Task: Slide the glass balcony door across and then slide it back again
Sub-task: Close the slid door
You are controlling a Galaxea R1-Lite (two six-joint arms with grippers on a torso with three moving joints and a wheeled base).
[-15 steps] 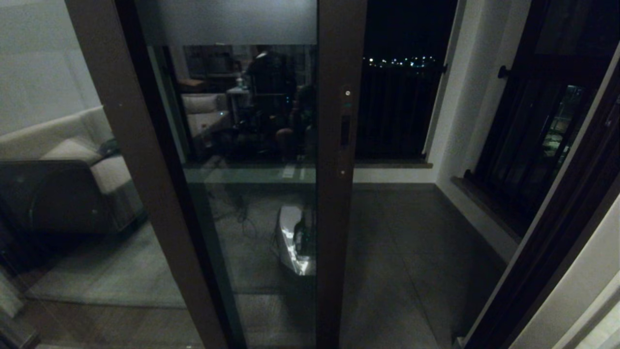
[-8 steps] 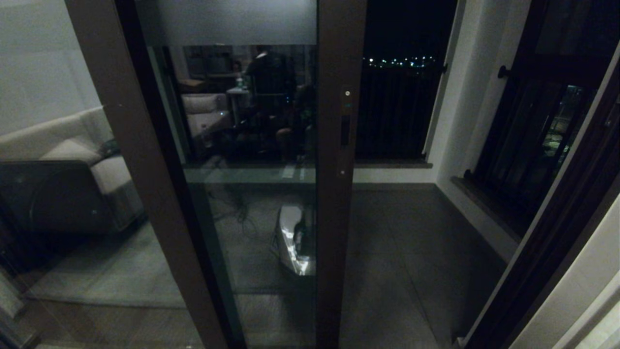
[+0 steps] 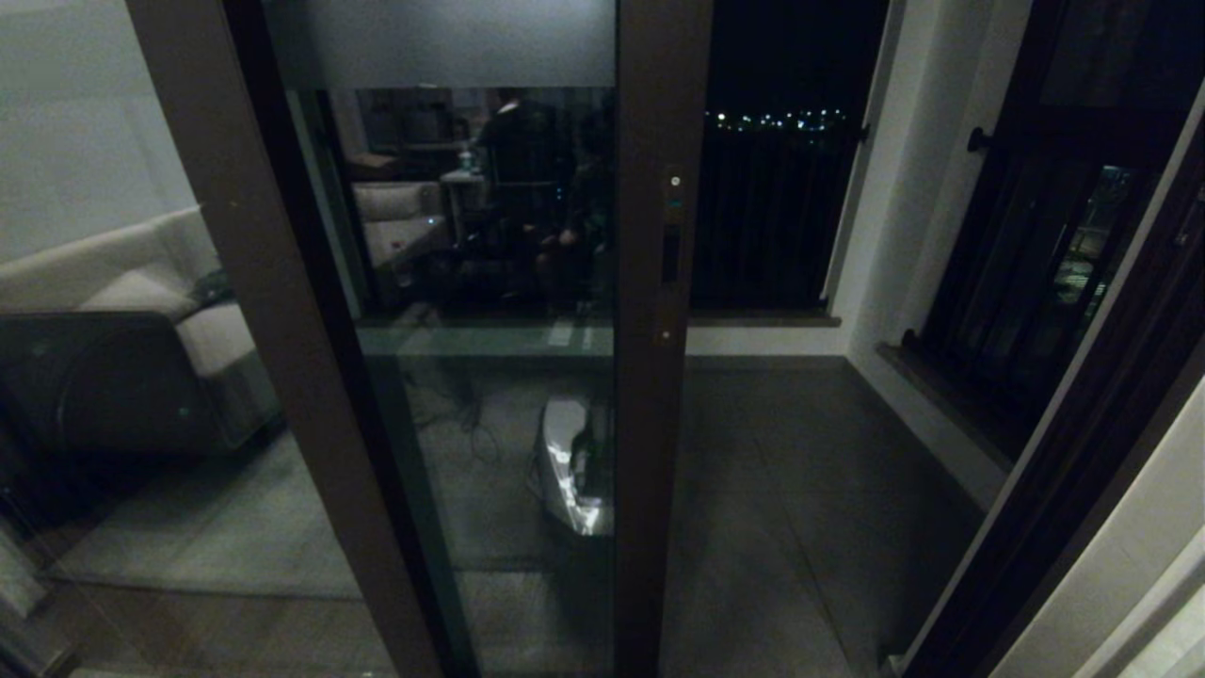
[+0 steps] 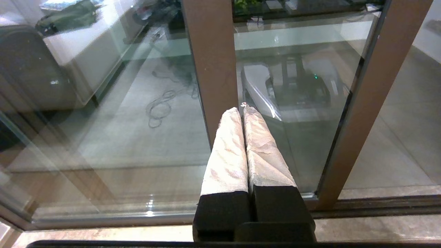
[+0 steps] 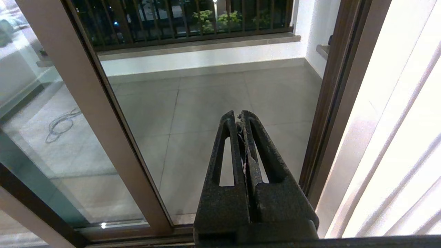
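Note:
The glass balcony door [image 3: 490,282] stands partway across the opening. Its dark brown stile [image 3: 659,395] carries the slim black handle [image 3: 670,254], and a frosted band [image 3: 442,42] runs along the top. Neither gripper shows in the head view. In the left wrist view my left gripper [image 4: 243,108], with white-wrapped fingers, is shut and empty, held low before the door glass [image 4: 303,144] and left of the stile [image 4: 372,103]. In the right wrist view my right gripper [image 5: 238,115] is shut and empty. It faces the gap between the stile [image 5: 93,113] and the jamb [image 5: 330,103].
Left of the door is the fixed glass panel [image 3: 113,330] showing a sofa, behind a brown post [image 3: 264,282]. Right of the stile lie the tiled balcony floor [image 3: 800,490], a dark railing [image 3: 767,217] and a barred window [image 3: 1054,273]. The floor track [image 4: 379,205] runs below.
The door and both arms stand as before. Only a dim reflection in the door glass has shifted a little.

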